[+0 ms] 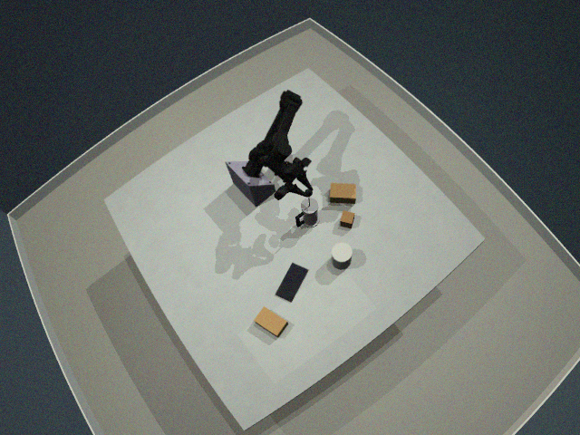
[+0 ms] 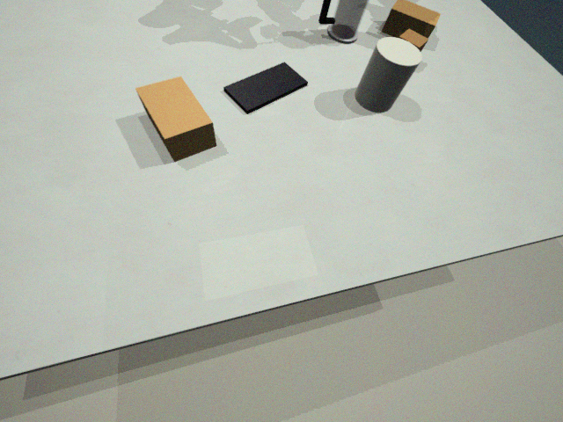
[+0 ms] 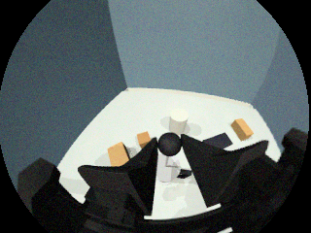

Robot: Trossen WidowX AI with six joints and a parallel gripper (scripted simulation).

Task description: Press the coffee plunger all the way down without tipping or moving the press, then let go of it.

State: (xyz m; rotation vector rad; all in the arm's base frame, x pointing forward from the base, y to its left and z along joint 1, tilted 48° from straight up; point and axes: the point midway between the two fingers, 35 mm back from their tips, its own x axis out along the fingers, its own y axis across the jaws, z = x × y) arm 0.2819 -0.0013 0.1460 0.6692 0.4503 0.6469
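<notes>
The coffee press (image 1: 310,217) (image 2: 349,20) (image 3: 165,175) stands upright on the table, a clear cylinder with a black handle (image 1: 299,219) (image 2: 326,20) (image 3: 184,173). Its top is cut off in the exterior view. The black round plunger knob (image 3: 169,145) stands above the lid on a thin rod (image 1: 309,201), which shows between knob and press. My gripper (image 1: 309,191) (image 3: 168,139) is shut on the knob, one fingertip at each side of it. In the top view the fingertips hide most of the knob. The gripper is not visible in the exterior view.
A white-topped cylinder (image 1: 341,253) (image 2: 388,75) (image 3: 178,120) and a dark flat slab (image 1: 292,282) (image 2: 266,87) stand beyond the press. An orange block (image 1: 343,191) (image 2: 413,18) (image 3: 118,154) and a small cube (image 1: 346,218) (image 3: 144,139) are beside it. Another orange block (image 1: 271,321) (image 2: 176,109) (image 3: 242,129) lies farther off.
</notes>
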